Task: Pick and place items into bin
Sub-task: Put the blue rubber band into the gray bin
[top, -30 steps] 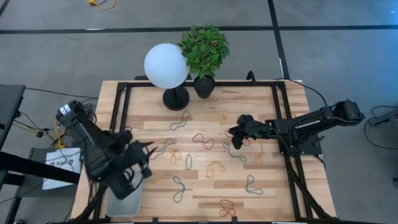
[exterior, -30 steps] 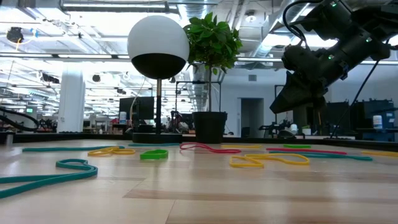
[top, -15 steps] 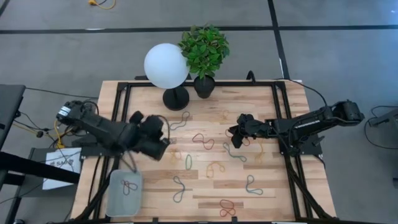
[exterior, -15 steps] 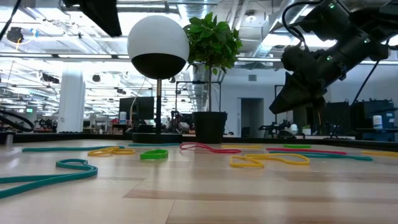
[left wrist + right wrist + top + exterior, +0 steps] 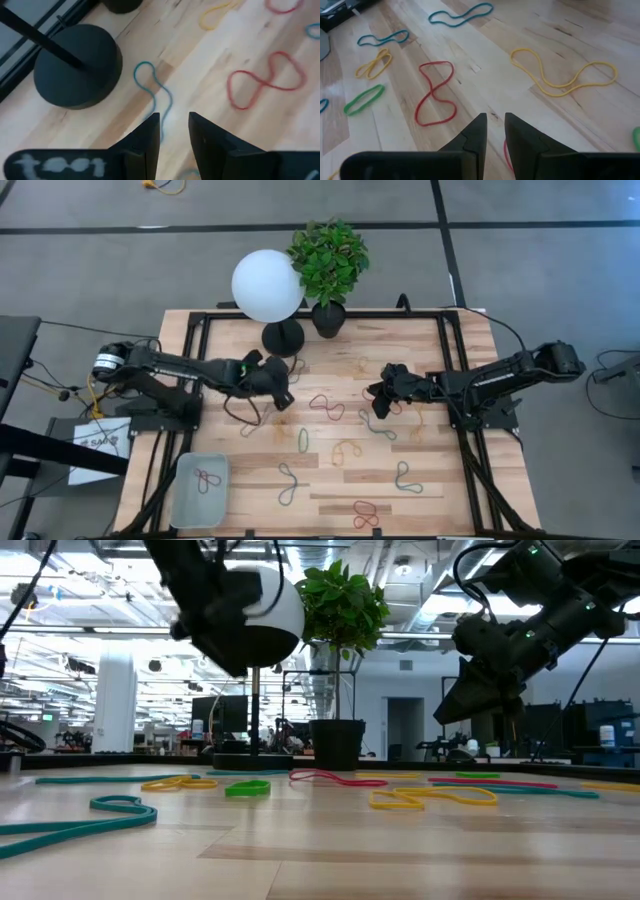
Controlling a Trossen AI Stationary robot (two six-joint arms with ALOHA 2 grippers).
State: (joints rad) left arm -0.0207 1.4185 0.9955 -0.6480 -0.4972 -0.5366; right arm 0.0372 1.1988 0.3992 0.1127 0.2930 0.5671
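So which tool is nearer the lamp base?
Left. The left tool hovers just in front of the lamp base; the right tool is farther off toward the table's right side.

The left arm is swinging away from the bin at the table's seven o'clock corner, where it was hovering a second ago, and is now reaching toward twelve o'clock. Its left gripper is arriving just beside the globe lamp's black base, above a teal band on the wood, fingers parted by a narrow gap with nothing between them. The bin, earlier hidden under the arm, is now showing a red band lying inside. In the low view the arm is now crossing in front of the white globe.
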